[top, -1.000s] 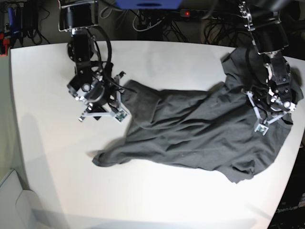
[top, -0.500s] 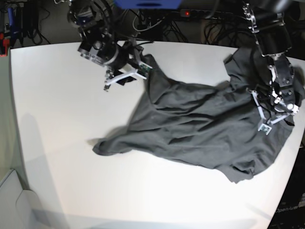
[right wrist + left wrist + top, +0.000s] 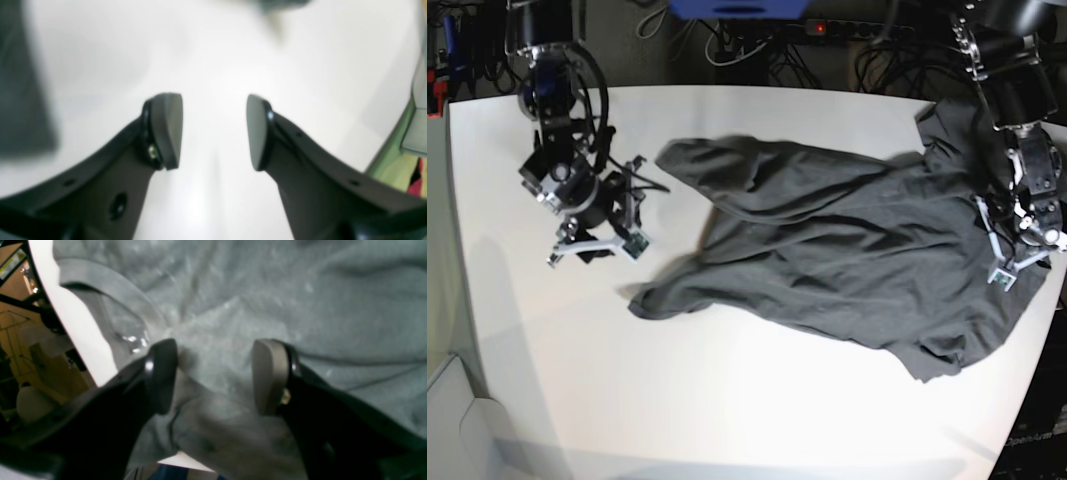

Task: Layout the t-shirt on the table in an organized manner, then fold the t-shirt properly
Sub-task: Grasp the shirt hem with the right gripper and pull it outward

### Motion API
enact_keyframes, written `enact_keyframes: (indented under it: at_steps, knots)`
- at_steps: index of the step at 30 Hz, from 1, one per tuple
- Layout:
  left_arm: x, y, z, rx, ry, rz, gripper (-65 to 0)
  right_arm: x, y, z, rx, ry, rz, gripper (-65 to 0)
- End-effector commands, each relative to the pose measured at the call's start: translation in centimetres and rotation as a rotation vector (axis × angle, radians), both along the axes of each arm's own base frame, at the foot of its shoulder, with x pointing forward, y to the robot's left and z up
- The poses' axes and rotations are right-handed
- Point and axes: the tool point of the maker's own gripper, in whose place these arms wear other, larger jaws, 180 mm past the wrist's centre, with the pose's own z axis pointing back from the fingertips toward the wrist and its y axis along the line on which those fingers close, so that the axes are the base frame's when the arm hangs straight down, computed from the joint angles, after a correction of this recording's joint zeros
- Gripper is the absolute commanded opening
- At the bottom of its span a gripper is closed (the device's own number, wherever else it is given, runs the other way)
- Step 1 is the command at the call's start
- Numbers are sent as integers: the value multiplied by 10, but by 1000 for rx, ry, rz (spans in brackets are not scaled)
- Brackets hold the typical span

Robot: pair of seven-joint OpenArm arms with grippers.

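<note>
Between the parted pads of the left gripper lies only rumpled cloth of the dark charcoal-grey short-sleeved t-shirt; the jaws stand apart and straddle a fold near the shirt's edge, and whether a pad touches the fabric I cannot tell, but nothing is pinched. Just beyond that gripper's left finger runs the rounded rim of the large smooth white table, so this end of the garment sits close to the table's edge. Under the right gripper there is bare white tabletop, its jaws likewise apart and empty; the wrist view is blurred, and grey cloth shows only off to its left and at the top of that view. In the base view the right gripper sits near the shirt's nearest tip without touching it, while the left gripper is over the opposite end of the cloth. Farther out from both, the shirt sprawls across the table's middle, creased and bunched, one end tapering to a point toward the right gripper. My reading is that the laying-out step is in hand and no fold is begun. The next move seems to call for each gripper to close on a hem or corner and draw the cloth taut and flat, away from the table's rim.
</note>
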Motion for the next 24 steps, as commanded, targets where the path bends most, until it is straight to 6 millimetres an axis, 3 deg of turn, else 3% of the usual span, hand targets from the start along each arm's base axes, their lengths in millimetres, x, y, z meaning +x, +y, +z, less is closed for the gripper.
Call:
enact_keyframes:
  at_steps: [1,14,24]
  knots:
    - [9,9,15,25,-39,5,-299,16,-2,14,14,-46,-4,-335]
    - [7,8,13,21,-34,9,-299,91,-20,22,46,-41,-69,-335]
    - [9,8,14,21,-37,10,-299,122,-9,28,81,-24,-69,-335]
